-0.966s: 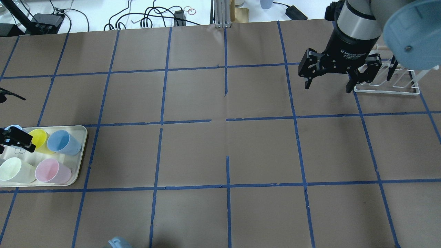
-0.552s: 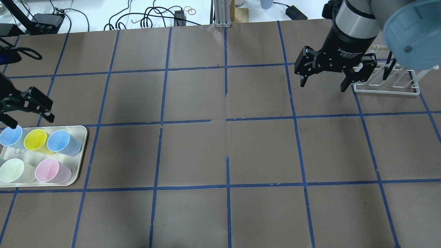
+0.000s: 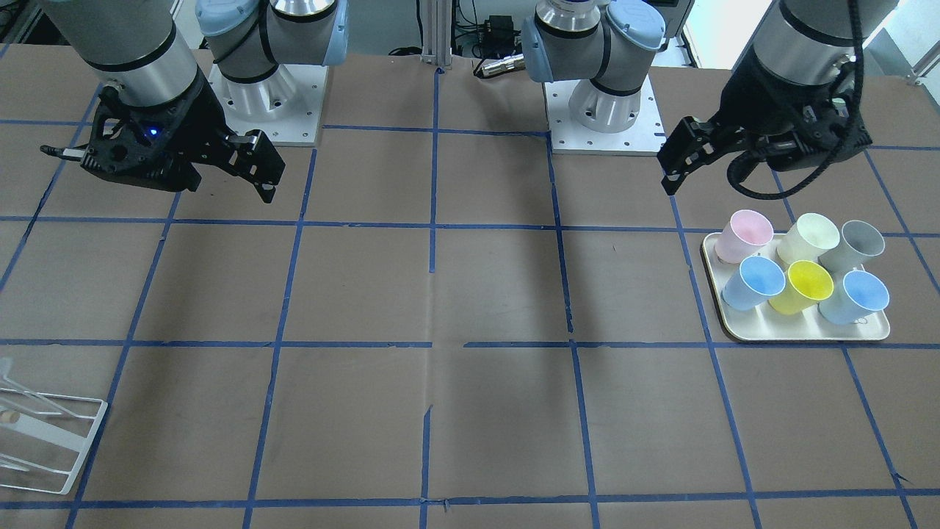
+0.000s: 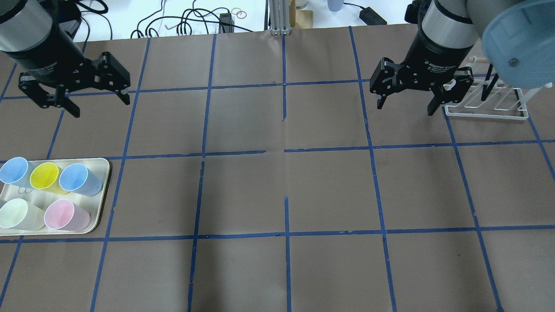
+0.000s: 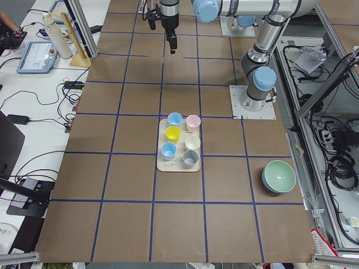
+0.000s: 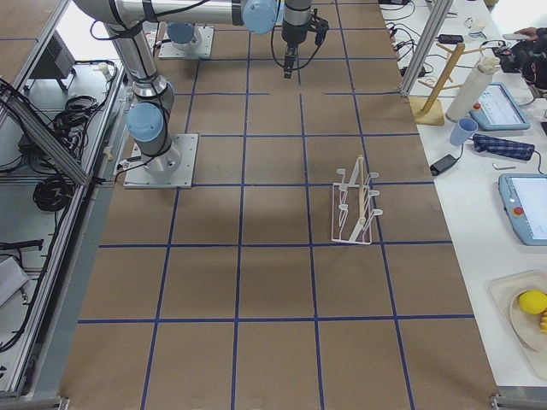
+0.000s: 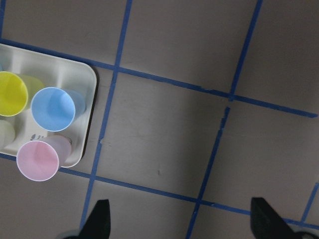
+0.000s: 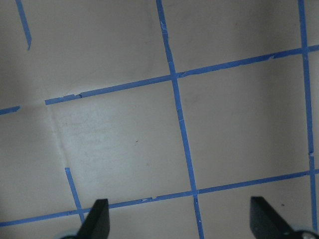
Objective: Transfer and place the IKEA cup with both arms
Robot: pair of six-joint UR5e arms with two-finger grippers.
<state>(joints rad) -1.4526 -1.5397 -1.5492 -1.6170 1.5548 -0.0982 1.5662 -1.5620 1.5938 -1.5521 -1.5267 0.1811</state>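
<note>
The IKEA cup (image 4: 13,213), off-white, stands upright in the near row of a cream tray (image 4: 102,196) at the table's left edge, next to a pale pink cup (image 4: 63,214). It also shows in the front view (image 3: 808,234) and the exterior left view (image 5: 192,142). My left gripper (image 4: 101,108) is open and empty, high above the table, beyond the tray. In its wrist view (image 7: 182,221) the tray lies at the left. My right gripper (image 4: 405,110) is open and empty at the far right; its wrist view (image 8: 182,221) shows only bare table.
The tray also holds two blue cups (image 4: 76,177), a yellow cup (image 4: 44,175) and a grey cup (image 3: 858,241). A white wire rack (image 4: 485,113) stands by the right gripper. A green bowl (image 5: 279,176) sits on the robot's side of the table.
My left gripper has moved from over the tray's left end away to the far side and to the right, still open and empty. The right gripper has shifted slightly left.
</note>
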